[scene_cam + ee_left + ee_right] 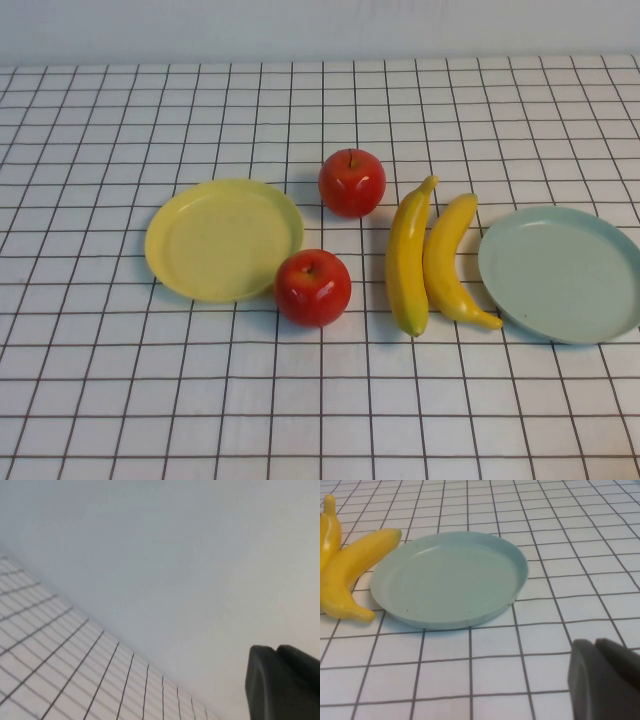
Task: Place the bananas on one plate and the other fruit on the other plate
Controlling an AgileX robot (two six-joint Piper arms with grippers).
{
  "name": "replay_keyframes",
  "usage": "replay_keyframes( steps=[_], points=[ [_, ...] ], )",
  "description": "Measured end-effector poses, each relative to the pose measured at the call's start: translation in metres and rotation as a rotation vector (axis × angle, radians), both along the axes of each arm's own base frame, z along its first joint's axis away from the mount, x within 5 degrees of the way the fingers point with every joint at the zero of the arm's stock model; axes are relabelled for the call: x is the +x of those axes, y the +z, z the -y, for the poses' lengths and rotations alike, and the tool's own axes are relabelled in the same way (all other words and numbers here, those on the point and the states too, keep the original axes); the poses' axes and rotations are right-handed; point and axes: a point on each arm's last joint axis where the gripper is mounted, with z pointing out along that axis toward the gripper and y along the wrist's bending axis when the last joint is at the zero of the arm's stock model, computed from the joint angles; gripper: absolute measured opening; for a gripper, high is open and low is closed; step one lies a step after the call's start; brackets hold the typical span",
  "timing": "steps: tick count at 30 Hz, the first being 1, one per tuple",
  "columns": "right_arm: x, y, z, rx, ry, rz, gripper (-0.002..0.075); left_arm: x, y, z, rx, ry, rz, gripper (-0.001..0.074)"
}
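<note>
Two bananas (430, 262) lie side by side on the white checked tablecloth (320, 400), right of centre, tips pointing away from the robot and toward it. The right-hand one (452, 262) curves toward the pale blue-green plate (560, 272), its near tip just beside that plate's rim; the left-hand one (408, 258) lies close against it, and whether they touch cannot be told. This plate sits at the right edge of the high view and holds nothing.

Two red apples stand left of the bananas. The far apple (352, 182) rests on the cloth, beyond and to the right of the pale yellow plate (222, 238). The near apple (313, 287) sits at that plate's near right rim, touching or just overlapping it. The yellow plate holds nothing either.

Neither gripper shows in the high view. The left gripper (282, 682) appears only as a dark finger edge in its wrist view, aimed at the pale wall (175, 555) and a far strip of cloth, with no fruit or plate near it. The right gripper (605, 680) is likewise a dark finger edge in its wrist view, above bare cloth, with the blue-green plate (447, 577) ahead of it and a banana (352, 570) touching or nearly touching that plate's rim on the left. It grasps nothing visible; both grippers are fully shut.
</note>
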Motion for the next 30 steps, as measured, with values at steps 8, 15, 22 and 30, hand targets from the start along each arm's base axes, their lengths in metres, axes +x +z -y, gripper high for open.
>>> replay_keyframes(
  steps=[8, 15, 22, 30],
  points=[
    [0.000, 0.000, 0.000, 0.000, 0.000, 0.000, -0.0015, -0.002, 0.009, 0.011, 0.075, -0.107, -0.109, -0.0005],
    [0.000, 0.000, 0.000, 0.000, 0.000, 0.000, -0.0015, 0.001, 0.072, 0.022, 0.447, -0.221, -0.324, -0.0005],
    [0.000, 0.000, 0.000, 0.000, 0.000, 0.000, -0.0015, 0.040, 0.107, 0.029, 0.789, -0.396, -0.562, -0.0005],
    [0.000, 0.000, 0.000, 0.000, 0.000, 0.000, -0.0015, 0.085, 0.113, 0.033, 0.767, -0.402, -0.707, -0.0001]
  ],
)
